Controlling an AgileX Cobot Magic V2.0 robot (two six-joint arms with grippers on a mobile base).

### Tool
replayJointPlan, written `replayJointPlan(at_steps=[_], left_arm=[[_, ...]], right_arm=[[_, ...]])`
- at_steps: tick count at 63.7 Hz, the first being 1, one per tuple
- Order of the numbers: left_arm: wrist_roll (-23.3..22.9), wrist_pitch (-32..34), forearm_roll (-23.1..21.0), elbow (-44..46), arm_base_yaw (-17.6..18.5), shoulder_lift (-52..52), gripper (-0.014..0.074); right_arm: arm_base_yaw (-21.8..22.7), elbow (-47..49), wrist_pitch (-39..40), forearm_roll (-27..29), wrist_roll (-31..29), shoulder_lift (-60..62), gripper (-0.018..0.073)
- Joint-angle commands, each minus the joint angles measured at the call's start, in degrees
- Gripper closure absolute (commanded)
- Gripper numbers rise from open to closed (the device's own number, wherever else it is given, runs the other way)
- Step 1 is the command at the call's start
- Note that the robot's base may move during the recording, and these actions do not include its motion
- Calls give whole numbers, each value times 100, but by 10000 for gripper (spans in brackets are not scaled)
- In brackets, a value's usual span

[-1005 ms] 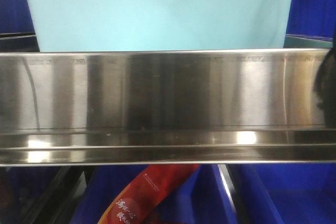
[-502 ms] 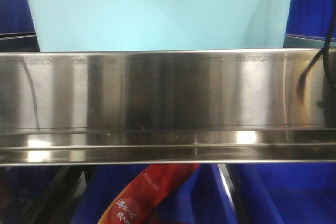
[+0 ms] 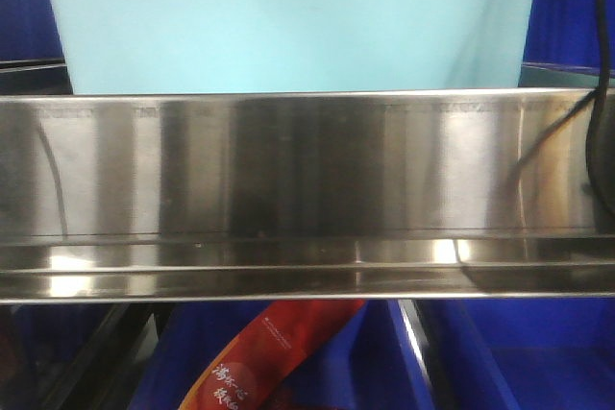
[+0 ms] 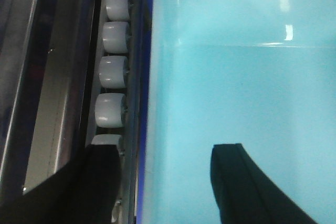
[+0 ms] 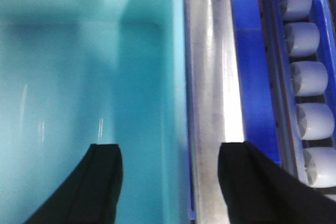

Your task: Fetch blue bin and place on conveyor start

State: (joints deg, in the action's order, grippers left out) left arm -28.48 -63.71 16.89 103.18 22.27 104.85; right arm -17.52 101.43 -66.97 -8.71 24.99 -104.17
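We are at the grasping step: the blue bin sits in the steel-fronted roller shelf, our left fingers and right fingers spread open astride its opposite walls. Next, both should close firmly, then lift together.

A: How does the blue bin look?
B: It is a pale turquoise plastic tub with plain, smooth walls that narrow toward the base, a thicker band at the rim and rounded inner corners.
A: And its place?
B: It stands upright and level, its base hidden behind the front face of the stainless-steel shelf. Its top is open, and what shows of the glossy interior is bare.
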Motion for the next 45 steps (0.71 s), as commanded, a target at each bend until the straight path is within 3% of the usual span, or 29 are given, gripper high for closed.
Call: replayJointPlan(at_steps=[1,32,45], left_arm=[[-48,8,-18,25,11,-48,289],[-48,58,-18,14,-3,93,324],[-32,-7,-306,-78,-180,118,324]], right_arm=[[23,34,37,-14,1,26,262],[23,34,48,-14,1,26,262],[23,34,48,-14,1,26,262]])
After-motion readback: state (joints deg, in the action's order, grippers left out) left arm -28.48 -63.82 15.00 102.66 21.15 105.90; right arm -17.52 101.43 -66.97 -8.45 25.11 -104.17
